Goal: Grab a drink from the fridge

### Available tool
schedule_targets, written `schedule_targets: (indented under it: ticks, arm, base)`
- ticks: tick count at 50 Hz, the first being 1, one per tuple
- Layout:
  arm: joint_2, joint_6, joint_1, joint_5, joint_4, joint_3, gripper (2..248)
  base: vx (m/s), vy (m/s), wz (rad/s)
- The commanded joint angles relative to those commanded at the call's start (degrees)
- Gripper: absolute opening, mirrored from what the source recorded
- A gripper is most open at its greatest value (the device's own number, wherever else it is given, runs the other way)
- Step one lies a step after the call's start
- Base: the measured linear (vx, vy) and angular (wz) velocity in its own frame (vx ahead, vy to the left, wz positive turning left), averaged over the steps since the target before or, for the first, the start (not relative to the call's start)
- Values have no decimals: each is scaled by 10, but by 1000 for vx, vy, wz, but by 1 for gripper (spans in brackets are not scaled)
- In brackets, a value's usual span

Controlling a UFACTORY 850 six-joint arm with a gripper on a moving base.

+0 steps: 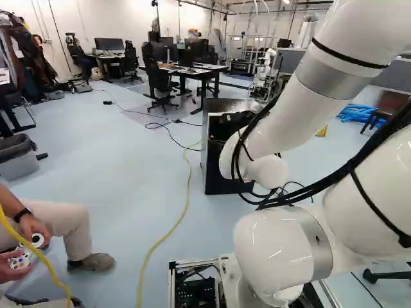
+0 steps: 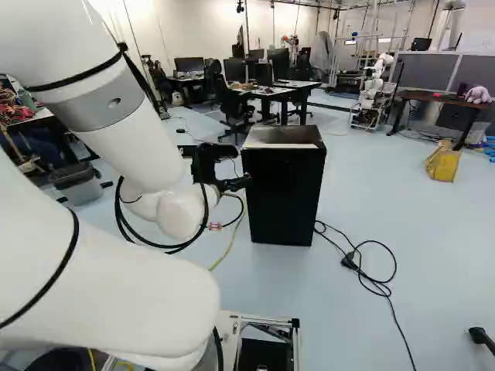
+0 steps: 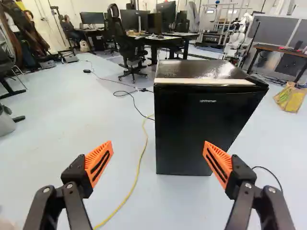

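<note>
Jaws wide and empty, ease toward the fridge (image 3: 204, 71), hooking one orange pad (image 3: 223, 159) behind the edge of the door (image 3: 192, 129) before pulling.

Pale blue floor (image 2: 433, 270), white walls (image 1: 83, 25), black office chair (image 1: 159, 80).

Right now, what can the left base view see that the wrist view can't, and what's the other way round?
Only the left base view: a white plastic game controller in a person's hands.
Only the wrist view: the two orange, ribbed pads of the open black gripper.
Both: a black, box-shaped fridge and a long, thin yellow cable.
</note>
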Motion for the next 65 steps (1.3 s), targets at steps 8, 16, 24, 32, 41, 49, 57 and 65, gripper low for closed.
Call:
schedule_targets:
  ticks: [8,16,24,32,41,49,57,65]
  arm:
    - [0,0,0,0,0,0,247]
    - [0,0,0,0,0,0,247]
    - [0,0,0,0,0,0,247]
    - [0,0,0,0,0,0,247]
    - [0,0,0,0,0,0,247]
    - [0,0,0,0,0,0,247]
    - [0,0,0,0,0,0,247]
    - [0,0,0,0,0,0,247]
  base:
    - [78,79,-17]
    - [77,82,-17]
    - [80,83,-17]
    - [78,81,-17]
    - [92,89,-13]
    - [103,81,-12]
    - [90,44,-58]
    - [86,20,-134]
